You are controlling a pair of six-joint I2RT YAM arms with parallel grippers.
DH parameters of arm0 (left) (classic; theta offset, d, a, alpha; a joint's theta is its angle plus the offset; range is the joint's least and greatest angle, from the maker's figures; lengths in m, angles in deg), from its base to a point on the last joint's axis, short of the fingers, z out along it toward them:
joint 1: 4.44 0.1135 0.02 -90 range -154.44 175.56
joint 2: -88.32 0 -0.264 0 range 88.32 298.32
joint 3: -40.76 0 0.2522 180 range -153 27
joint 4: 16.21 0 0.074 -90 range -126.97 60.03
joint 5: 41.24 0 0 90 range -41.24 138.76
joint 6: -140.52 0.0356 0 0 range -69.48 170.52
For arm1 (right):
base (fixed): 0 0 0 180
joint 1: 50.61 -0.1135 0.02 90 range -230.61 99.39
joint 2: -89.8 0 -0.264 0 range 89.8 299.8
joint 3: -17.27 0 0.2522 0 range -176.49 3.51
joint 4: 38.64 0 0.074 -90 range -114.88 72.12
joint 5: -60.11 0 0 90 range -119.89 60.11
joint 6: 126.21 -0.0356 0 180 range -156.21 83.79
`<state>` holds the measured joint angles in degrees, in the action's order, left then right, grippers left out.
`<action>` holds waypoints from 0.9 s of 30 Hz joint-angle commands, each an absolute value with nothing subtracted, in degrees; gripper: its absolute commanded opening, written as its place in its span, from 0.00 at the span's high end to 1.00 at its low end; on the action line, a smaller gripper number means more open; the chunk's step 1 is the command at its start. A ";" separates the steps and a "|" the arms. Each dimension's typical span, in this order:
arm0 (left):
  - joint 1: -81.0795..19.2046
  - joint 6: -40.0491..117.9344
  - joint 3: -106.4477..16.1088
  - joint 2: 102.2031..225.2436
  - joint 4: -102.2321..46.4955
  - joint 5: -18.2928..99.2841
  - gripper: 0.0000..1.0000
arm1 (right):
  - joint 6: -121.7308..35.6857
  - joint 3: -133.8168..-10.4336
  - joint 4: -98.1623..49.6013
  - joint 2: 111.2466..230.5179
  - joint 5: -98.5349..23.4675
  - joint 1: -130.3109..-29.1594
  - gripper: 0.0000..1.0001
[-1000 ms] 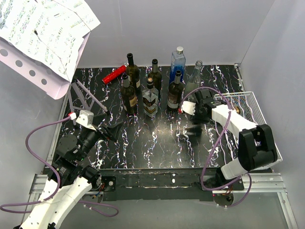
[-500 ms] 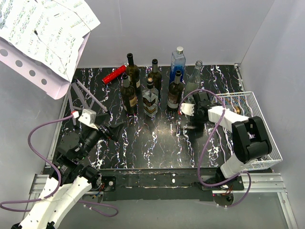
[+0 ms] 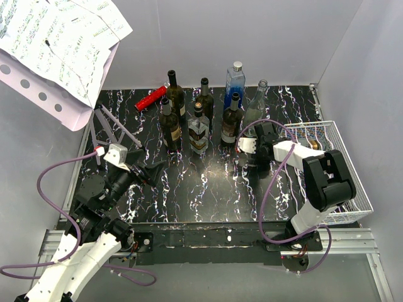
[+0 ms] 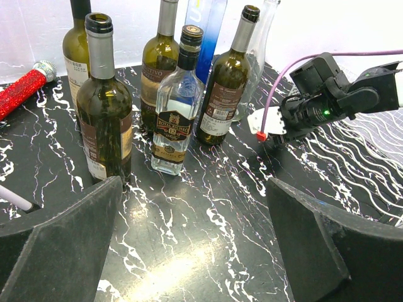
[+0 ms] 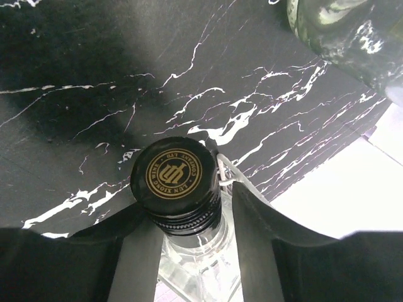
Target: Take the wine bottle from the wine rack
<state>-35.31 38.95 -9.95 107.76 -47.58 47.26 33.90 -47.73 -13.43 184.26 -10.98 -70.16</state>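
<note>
The wine bottle (image 5: 175, 173) has clear glass and a black cap with a gold emblem. It lies in the white wire wine rack (image 3: 343, 189) at the table's right, neck toward the rack's left end. My right gripper (image 3: 259, 139) is at that end. In the right wrist view its fingers (image 5: 189, 207) close on the neck just below the cap, beside a white rack wire (image 5: 223, 177). My left gripper (image 3: 151, 171) is open and empty over the table's left-middle; it is also open in the left wrist view (image 4: 192, 189).
Several upright bottles (image 3: 200, 129) stand in a cluster at the back middle, just left of my right gripper; the closest is a dark one (image 3: 232, 123). A red cylinder (image 3: 151, 97) lies at the back left. A stand with sheet music (image 3: 63, 44) overhangs the left corner.
My right arm has folded in toward the rack's left end while its gripper stayed by the bottle neck. My left gripper has stayed practically in place.
</note>
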 commanded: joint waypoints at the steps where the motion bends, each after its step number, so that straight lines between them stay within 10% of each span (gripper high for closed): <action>1: -35.46 39.54 -10.18 108.27 -47.55 47.52 0.02 | 34.20 -47.99 -14.77 183.76 -11.61 -69.68 0.51; 5: -35.38 39.54 -10.18 108.27 -47.38 47.53 0.02 | 33.84 -47.56 -14.07 181.65 -12.22 -70.12 0.58; 10: -35.46 39.80 -10.18 108.09 -47.29 47.09 0.02 | 30.94 -47.29 -13.10 178.75 -13.98 -71.26 0.99; 27: -35.38 39.98 -10.00 107.48 -47.20 47.97 0.02 | 34.01 -44.48 -18.71 177.52 -9.59 -79.34 0.99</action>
